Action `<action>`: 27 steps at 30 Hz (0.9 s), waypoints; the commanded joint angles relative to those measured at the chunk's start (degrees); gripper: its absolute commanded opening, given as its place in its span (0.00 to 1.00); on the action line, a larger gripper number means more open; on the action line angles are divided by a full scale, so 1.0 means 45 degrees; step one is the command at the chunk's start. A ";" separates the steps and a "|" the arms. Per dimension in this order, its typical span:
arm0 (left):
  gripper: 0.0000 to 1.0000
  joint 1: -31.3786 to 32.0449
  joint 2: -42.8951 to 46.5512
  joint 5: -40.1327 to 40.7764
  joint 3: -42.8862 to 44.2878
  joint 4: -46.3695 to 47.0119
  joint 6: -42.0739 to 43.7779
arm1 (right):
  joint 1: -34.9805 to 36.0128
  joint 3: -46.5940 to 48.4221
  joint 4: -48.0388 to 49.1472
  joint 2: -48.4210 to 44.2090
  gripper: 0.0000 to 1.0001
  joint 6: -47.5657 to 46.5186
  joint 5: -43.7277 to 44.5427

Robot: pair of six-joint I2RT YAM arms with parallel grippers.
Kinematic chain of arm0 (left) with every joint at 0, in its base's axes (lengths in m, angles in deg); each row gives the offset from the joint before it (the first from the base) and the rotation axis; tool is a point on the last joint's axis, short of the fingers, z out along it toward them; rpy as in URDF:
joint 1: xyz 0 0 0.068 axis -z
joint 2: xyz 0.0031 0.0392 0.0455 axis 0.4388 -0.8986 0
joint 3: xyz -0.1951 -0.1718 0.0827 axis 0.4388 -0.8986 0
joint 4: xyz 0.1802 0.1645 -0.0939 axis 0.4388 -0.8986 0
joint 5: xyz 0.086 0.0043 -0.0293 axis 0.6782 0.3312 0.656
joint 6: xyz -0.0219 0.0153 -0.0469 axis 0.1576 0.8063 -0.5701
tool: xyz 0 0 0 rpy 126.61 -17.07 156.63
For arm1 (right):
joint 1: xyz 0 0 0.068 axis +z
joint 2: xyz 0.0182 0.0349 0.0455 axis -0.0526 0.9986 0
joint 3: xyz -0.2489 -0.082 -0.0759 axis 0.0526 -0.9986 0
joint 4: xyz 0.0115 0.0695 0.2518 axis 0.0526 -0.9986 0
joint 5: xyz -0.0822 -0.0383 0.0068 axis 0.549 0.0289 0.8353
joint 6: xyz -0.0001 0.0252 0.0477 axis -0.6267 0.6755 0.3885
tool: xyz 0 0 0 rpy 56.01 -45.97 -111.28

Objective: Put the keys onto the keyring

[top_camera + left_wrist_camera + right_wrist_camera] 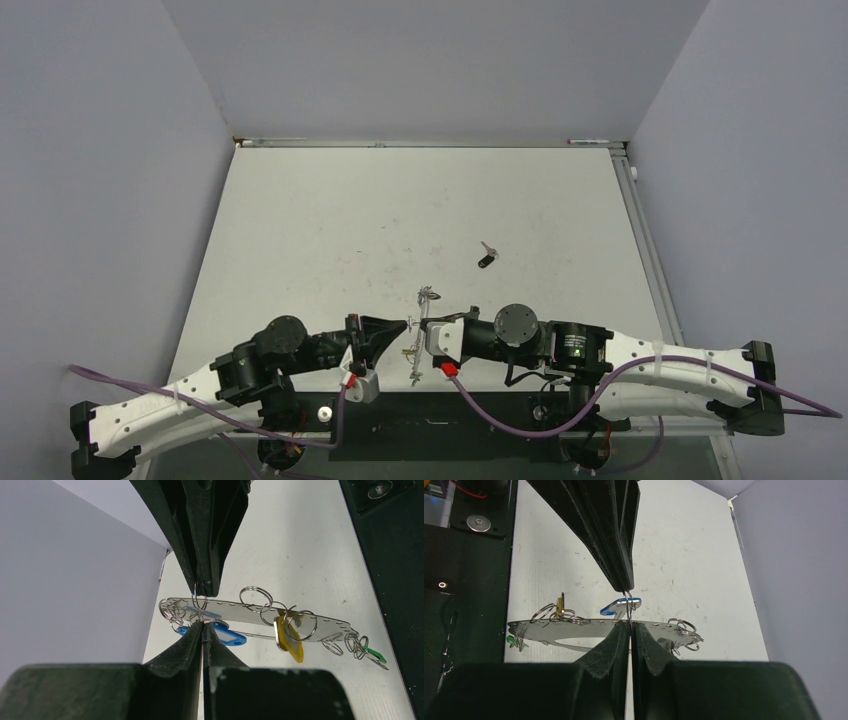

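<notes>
The keyring (235, 609), carrying a blue tag (227, 637), a yellow tag (292, 647) and a green tag (375, 655), is hanging at lower centre of the top view. The left gripper (202, 628) and right gripper (630, 626), tips facing, are both pinching tight on one small ring (200, 602) at it. A black key (486, 258) is lying apart on the table (330, 230), right of centre.

I'm working in what looks like a robotics lab test cell. A plain white table (330, 220) is boxed in on 3 sides by bare grey partition walls (90, 200). The left arm (170, 412) and right arm (660, 362) are bolted to a black base plate (440, 428), with purple cables (500, 412) trailing from them.
</notes>
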State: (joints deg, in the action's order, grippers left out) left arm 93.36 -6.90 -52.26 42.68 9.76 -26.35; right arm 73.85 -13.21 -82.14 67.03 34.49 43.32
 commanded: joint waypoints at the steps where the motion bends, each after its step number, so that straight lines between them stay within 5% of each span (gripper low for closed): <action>1: 0.00 -0.0060 0.0232 0.0012 -0.0053 0.0369 -0.0225 | -0.0056 0.0794 0.0935 -0.0285 0.05 0.0192 -0.0009; 6: 0.41 -0.0055 0.0380 0.0009 -0.0196 0.0600 -0.0359 | -0.0068 0.0854 0.0920 -0.0270 0.05 0.0217 0.0025; 9: 0.53 -0.0106 0.0587 -0.0039 -0.0310 0.0843 -0.0506 | -0.0059 0.0826 0.0917 -0.0285 0.05 0.0236 0.0049; 12: 0.53 -0.0354 0.0815 -0.0410 -0.0401 0.1396 -0.0942 | -0.0040 0.0796 0.0925 -0.0318 0.05 0.0255 -0.0015; 16: 0.40 -0.1065 0.0997 -0.1377 -0.0512 0.2205 -0.1890 | -0.0045 0.0608 0.1145 -0.0443 0.05 0.0239 -0.0390; 27: 0.37 -0.2210 0.0428 -0.3913 -0.0400 0.2757 -0.3631 | -0.0003 0.0558 0.1368 -0.0598 0.05 0.0266 -0.1404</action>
State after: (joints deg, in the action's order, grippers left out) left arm 84.13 -3.71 -63.71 40.45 18.81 -38.74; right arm 73.85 -12.51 -81.05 65.65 34.86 39.62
